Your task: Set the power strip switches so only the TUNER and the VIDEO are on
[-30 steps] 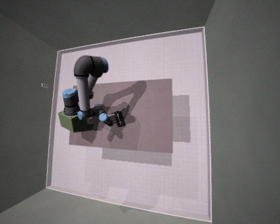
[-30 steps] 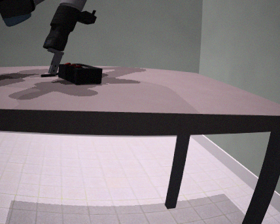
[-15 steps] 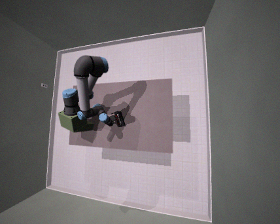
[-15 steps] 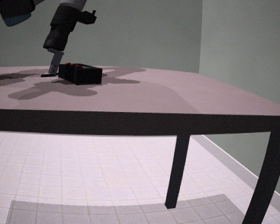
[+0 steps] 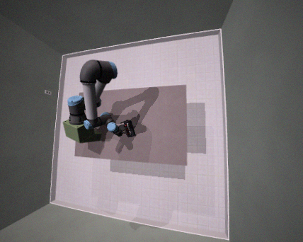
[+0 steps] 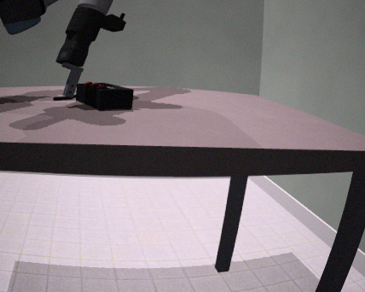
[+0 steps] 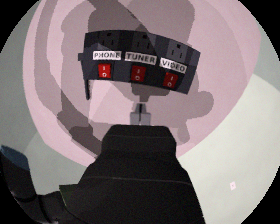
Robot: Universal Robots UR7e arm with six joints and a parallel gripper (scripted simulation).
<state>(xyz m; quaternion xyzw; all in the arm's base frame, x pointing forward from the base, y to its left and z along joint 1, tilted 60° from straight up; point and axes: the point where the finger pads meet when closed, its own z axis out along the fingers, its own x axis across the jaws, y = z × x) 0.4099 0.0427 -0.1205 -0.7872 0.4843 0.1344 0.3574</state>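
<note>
A black power strip [image 7: 139, 63] lies flat on the table, with three red switches labelled PHONO [image 7: 103, 70], TUNER [image 7: 136, 74] and VIDEO [image 7: 171, 79]. I cannot tell which switches are on. It also shows in the side view [image 6: 104, 96] and in the overhead view [image 5: 128, 128]. My gripper [image 7: 140, 109] is shut and empty, its fingertips just in front of the TUNER switch, apart from the strip. In the side view the gripper [image 6: 71, 86] hangs low beside the strip's left end, close to the table top.
The robot's green base [image 5: 78, 130] stands at the table's left edge, well to the left of the strip. The table [image 5: 133, 124] stretches to the right and front. Grey walls enclose the tiled floor.
</note>
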